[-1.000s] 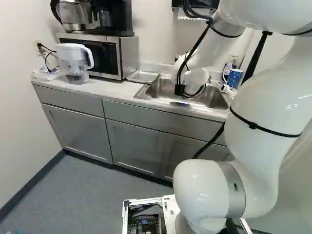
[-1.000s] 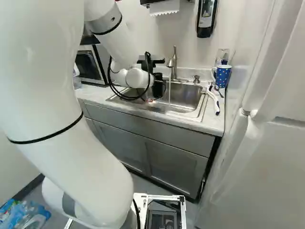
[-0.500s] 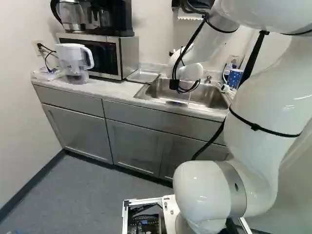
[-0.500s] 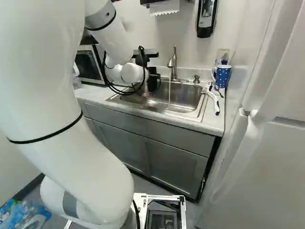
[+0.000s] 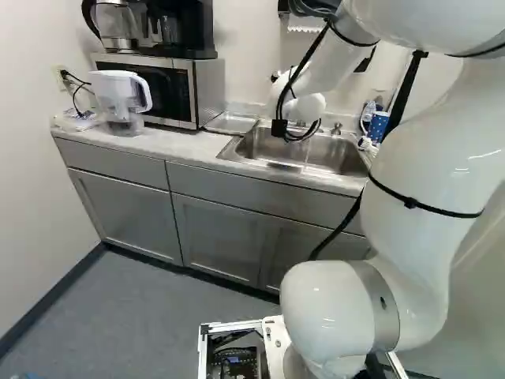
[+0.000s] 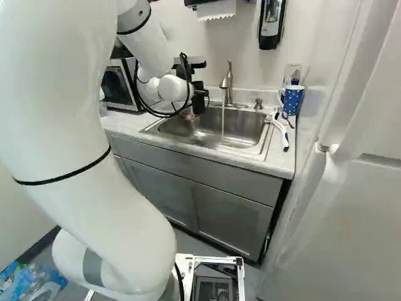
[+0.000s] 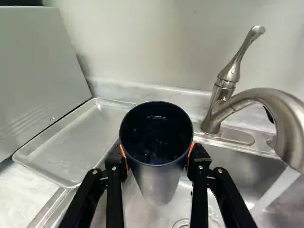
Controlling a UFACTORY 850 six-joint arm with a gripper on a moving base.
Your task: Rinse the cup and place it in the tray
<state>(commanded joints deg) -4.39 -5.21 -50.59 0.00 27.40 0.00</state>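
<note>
Presently gripping the cup [image 7: 159,175] between both fingers [image 7: 114,190], parted to cup width, over the sink [image 7: 237,164], between tray [image 7: 71,147] and running faucet [image 7: 280,109].

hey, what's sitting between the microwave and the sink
A metal tray lies on the counter between the microwave and the sink, as the left base view shows.

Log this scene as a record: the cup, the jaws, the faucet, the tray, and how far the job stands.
Held: metal cup, dark inside, mouth up
Jaws: shut on the cup from two sides
Cup position: above the sink, near its tray end
Faucet: running, its stream missing the cup
Tray: on the counter, between microwave and sink
Placement: not yet done
</note>
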